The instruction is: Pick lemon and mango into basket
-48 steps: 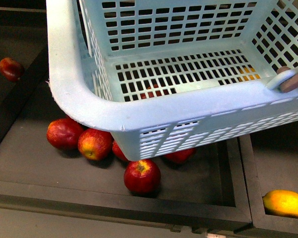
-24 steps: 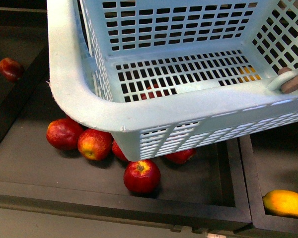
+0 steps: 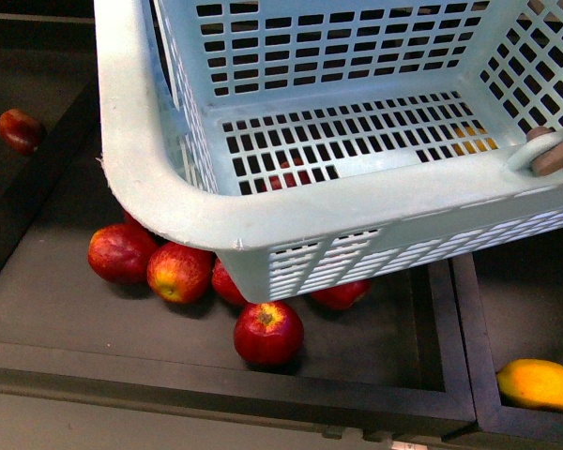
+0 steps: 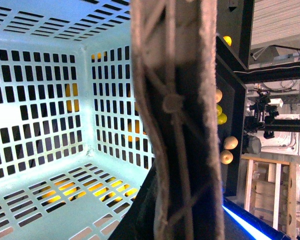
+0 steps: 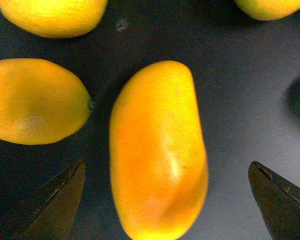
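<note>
The pale blue basket (image 3: 159,178) hangs tilted above a dark tray, filling the upper front view, and nothing lies inside it. My left gripper (image 4: 176,220) is shut on the basket's brownish hoop handle (image 4: 175,110), which crosses the left wrist view close up. In the right wrist view the long orange-yellow mango (image 5: 157,150) lies on a dark floor between the spread fingertips (image 5: 50,200) of my open right gripper (image 5: 165,202); neither fingertip touches it. A plump lemon (image 5: 35,100) lies just beside the mango. Neither arm shows in the front view.
Several red apples (image 3: 267,333) lie in the tray (image 3: 66,300) under the basket, one more (image 3: 19,129) at far left. An orange-yellow fruit (image 3: 538,384) sits in the neighbouring right compartment. More yellow fruits (image 5: 50,15) lie around the mango. Yellow-green apples (image 4: 230,142) show beyond the basket.
The basket has shifted slightly to the right in the front view. The apples below have not moved.
</note>
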Tool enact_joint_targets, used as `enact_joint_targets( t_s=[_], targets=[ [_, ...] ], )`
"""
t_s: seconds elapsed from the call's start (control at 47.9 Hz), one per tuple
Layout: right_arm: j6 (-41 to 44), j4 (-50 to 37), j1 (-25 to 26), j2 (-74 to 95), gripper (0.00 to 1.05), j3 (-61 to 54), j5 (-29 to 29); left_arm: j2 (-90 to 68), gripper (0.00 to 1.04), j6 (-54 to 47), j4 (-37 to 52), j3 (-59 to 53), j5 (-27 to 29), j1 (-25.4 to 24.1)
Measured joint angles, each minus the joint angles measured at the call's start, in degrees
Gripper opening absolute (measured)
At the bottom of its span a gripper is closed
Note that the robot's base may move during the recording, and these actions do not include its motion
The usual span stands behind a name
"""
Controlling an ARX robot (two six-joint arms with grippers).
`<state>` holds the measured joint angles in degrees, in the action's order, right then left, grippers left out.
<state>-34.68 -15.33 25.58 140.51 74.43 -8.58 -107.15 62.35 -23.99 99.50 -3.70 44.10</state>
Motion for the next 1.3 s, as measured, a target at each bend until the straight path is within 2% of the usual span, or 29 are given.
enact_joint_targets(
  t_s=[0.439, 0.648, 0.836, 1.086, 1.212, 1.295],
  targets=[
    [-0.07, 3.37, -0.79, 8.15, 0.95, 8.00, -2.78, 0.00, 0.05, 0.02, 0.00, 0.00, -0.02, 0.00],
    [0.63, 2.95, -0.79, 8.72, 0.66, 7.74, -3.10, 0.00, 0.05, 0.00, 0.00, 0.00, 0.00, 0.00],
    [2.67, 0.61, 0.17, 6.23, 0.63, 2.86, -3.34, 0.00, 0.05, 0.00, 0.00, 0.00, 0.04, 0.00],
    [11.04, -6.45, 3.15, -12.39, 0.62, -14.53, 4.07, 0.00, 0.05, 0.02, 0.00, 0.00, -0.02, 0.00],
    [15.21, -6.12, 3.89, -25.09, 0.62, -22.38, 8.92, 0.00, 0.05, 0.00, 0.00, 0.00, 0.00, 0.00],
    [18.23, -2.97, 4.37, -37.42, 0.62, -28.28, 13.09, 0.00, 0.05, 0.00, 0.00, 0.00, 0.04, -0.02]
  ],
)
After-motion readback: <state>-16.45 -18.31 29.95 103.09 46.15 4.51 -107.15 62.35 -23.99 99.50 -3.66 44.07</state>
